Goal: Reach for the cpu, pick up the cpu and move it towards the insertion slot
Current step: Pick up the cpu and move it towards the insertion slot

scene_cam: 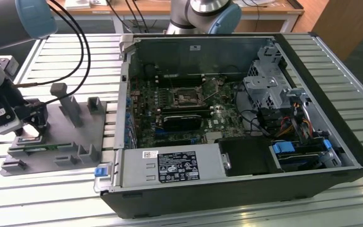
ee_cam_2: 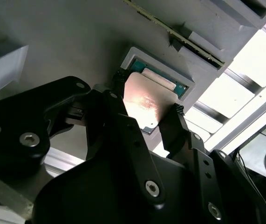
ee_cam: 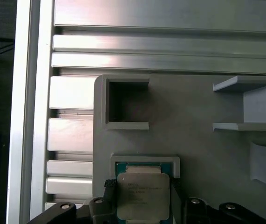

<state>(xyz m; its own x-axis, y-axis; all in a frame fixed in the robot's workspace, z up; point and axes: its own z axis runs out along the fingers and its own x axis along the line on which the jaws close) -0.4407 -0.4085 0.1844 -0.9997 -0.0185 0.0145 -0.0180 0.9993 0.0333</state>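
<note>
The cpu [ee_cam: 142,196] [ee_cam_2: 144,105], a small square chip with a silvery lid, sits between my two black fingers, which press on its opposite edges. It still sits in its framed recess [ee_cam: 144,160] in the grey tray [ee_cam: 193,149] [scene_cam: 68,137]. My gripper [scene_cam: 29,132] [ee_cam_2: 146,95] [ee_cam: 142,187] is shut on the cpu, over the tray's end at the exterior view's left. The insertion slot [scene_cam: 186,98], a dark square socket with a metal frame, lies on the motherboard inside the open computer case, well to the exterior view's right of the gripper.
The tray carries upright grey posts [scene_cam: 68,106] and a thin green memory stick [scene_cam: 46,147] close by the gripper. The open computer case [scene_cam: 232,118] has tall walls, a drive cage [scene_cam: 266,80] and cable bundles. Black cables [scene_cam: 74,42] hang over the slatted aluminium table [scene_cam: 55,198].
</note>
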